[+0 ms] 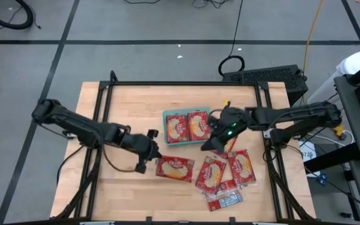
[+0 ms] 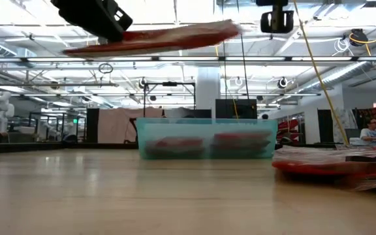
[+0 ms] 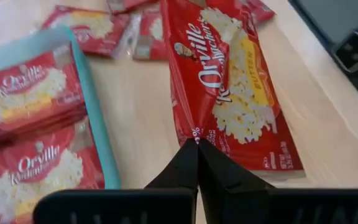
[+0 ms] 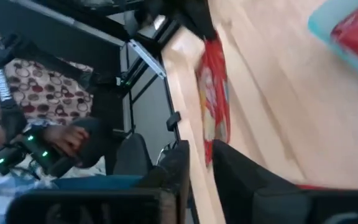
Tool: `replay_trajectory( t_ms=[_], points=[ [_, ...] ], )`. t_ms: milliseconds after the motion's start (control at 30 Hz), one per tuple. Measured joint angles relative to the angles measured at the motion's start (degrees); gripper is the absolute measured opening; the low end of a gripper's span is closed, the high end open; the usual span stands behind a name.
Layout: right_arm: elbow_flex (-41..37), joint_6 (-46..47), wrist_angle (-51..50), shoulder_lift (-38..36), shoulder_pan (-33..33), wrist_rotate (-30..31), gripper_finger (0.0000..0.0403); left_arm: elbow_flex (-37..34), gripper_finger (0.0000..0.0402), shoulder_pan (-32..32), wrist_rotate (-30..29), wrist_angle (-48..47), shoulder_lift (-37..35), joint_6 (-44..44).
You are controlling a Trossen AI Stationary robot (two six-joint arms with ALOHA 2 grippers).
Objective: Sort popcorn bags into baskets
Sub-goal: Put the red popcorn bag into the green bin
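The left gripper (image 3: 197,144) has its 2 dark fingers pressed fully together on the near edge of a flat red popcorn packet with a cream-yellow popcorn picture (image 3: 229,87), so the packet stretches forward from the fingertips. In the low view the same packet (image 2: 168,38) hangs clear above the table under the gripper, lying almost flat. In the high view it (image 1: 174,169) sits just in front of the shallow teal-green rectangular tray (image 1: 165,116), toward its left end, with the left gripper (image 1: 150,152) at the packet's left edge.

The teal tray holds 2 red packets side by side (image 1: 187,127), picture face up.

The right gripper (image 1: 217,140) is at the tray's right front corner. Its own camera shows its 2 dark fingers (image 4: 178,163) a narrow gap apart with nothing seen between them.

To the right of the tray's front edge, beyond the held packet, a loose heap of red packets (image 1: 227,172) lies on the pale wooden table (image 1: 124,106), overlapping one another, 1 at the front showing a grey-white panel (image 1: 225,200).
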Motion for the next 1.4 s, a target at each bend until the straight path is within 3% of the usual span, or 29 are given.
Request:
replay_trajectory(
  t_ms=[233, 567, 833, 1067, 1233, 1400],
  points=[
    [5.3, 4.2, 2.9, 9.2, 1.3, 0.5, 0.0122, 0.0, 0.0001, 6.3, 3.6, -5.3, -4.9, 8.3],
    [20.6, -7.3, 0.1, 22.3, -4.2, 1.7, 0.0153, 0.0, 0.0001, 11.5, 3.7, -9.3, -8.4, 19.5],
    [21.2, -15.9, 0.4, 28.0, -6.2, -2.6, 0.0153, 0.0, 0.0001, 11.6, 3.0, -10.5, -8.3, 22.3],
    [21.2, -19.1, 0.2, 30.9, -5.8, -2.7, 0.0153, 0.0, 0.0002, 11.6, 2.7, -10.5, -8.3, 23.0],
    [21.2, -21.2, -0.7, 31.8, -5.5, -2.7, 0.0122, 0.0, 0.0003, 11.6, 1.4, -10.5, -8.3, 23.1],
    [21.1, -19.8, -1.4, 32.5, -5.5, -2.6, 0.0044, 0.0, 0.0007, 11.6, 1.0, -10.4, -8.3, 22.6]
  ],
)
